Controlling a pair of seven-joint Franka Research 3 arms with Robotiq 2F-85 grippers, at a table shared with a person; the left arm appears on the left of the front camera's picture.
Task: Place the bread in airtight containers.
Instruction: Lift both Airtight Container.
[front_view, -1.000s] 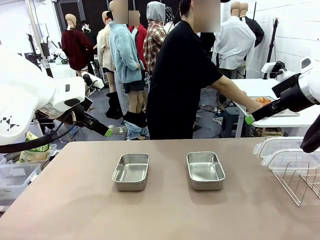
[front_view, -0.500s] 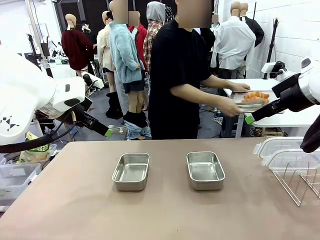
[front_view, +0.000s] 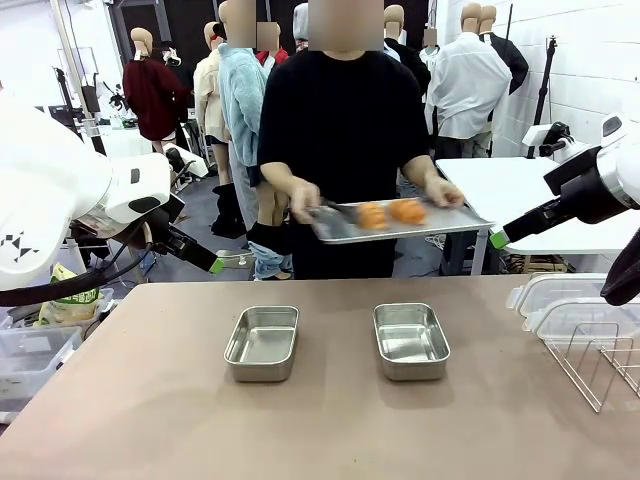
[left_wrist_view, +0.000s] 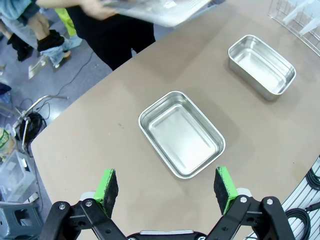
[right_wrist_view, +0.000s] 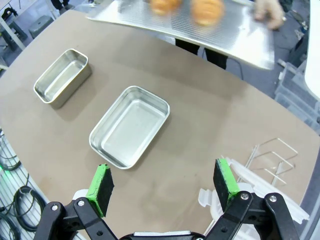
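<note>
The brown counter (front_view: 140, 400) has lots of open room. Two steel tubs sit in the middle of the front picture, side by side with a gap between them: the left tub (front_view: 262, 343) and the right tub (front_view: 410, 340). Both sit well away from the counter's edges. Both are open on top, shiny inside and empty. At the right edge of the counter lie clear lids (front_view: 565, 300). A wire rack (front_view: 600, 365) stands just in front of them.

The bread is not on the counter. A person at the far side holds a flat metal tray (front_view: 450, 222) up in the air past the far edge. One hand (front_view: 305, 205) is at the tray's left end and the other hand (front_view: 443, 192) is at its right end. On the tray lie the left croissant (front_view: 372, 215) and the right croissant (front_view: 408, 210), close together. They are plump and golden-orange.

The left tool (left_wrist_view: 165, 184) is wide open and holds nothing. It hangs high over the counter, with the left tub below it. The right tool (right_wrist_view: 162, 181) is wide open too, and holds nothing. It is up high at the right side.
</note>
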